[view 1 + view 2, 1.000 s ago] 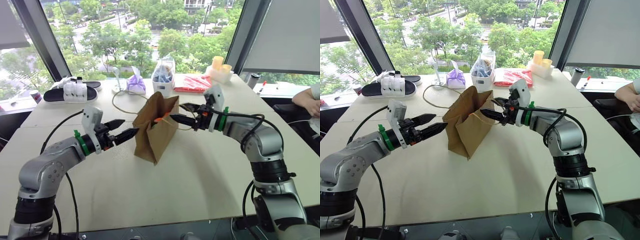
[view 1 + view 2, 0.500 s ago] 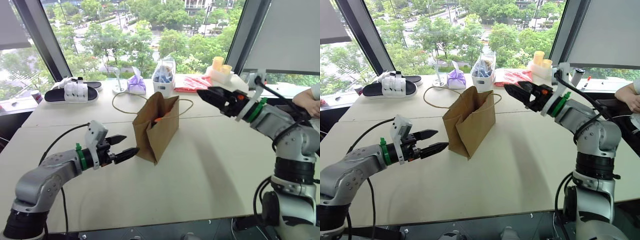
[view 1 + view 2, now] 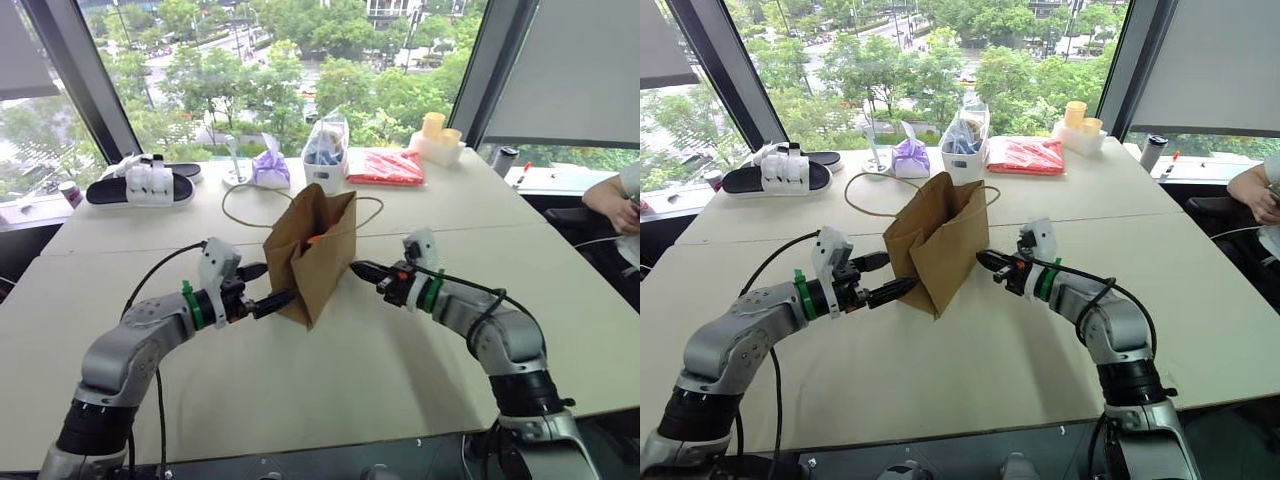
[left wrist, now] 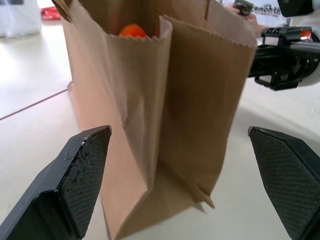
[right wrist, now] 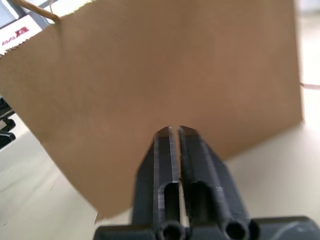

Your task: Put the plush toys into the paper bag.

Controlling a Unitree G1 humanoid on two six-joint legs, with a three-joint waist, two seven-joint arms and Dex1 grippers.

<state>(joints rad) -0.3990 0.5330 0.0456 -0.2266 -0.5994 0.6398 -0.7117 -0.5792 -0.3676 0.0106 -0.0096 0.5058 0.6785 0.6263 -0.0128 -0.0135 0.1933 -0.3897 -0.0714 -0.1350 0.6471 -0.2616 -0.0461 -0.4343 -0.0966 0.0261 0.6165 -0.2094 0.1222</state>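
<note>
Nearest the robot, the left tool [image 3: 272,298] is spread wide right at the near corner of the paper bag [image 3: 318,250], and the right tool [image 3: 358,269] sits pressed together, empty, just off the bag's other side, so it looks like they're flanking it to keep it upright. The bag stands open on the surface [image 3: 330,370] with the orange plush toy [image 4: 132,31] peeking out the top; the green one can't be made out. Further back by the window sit a clear bag of blue stuff [image 3: 326,150] and a black slipper [image 3: 140,186], not part of this.
</note>
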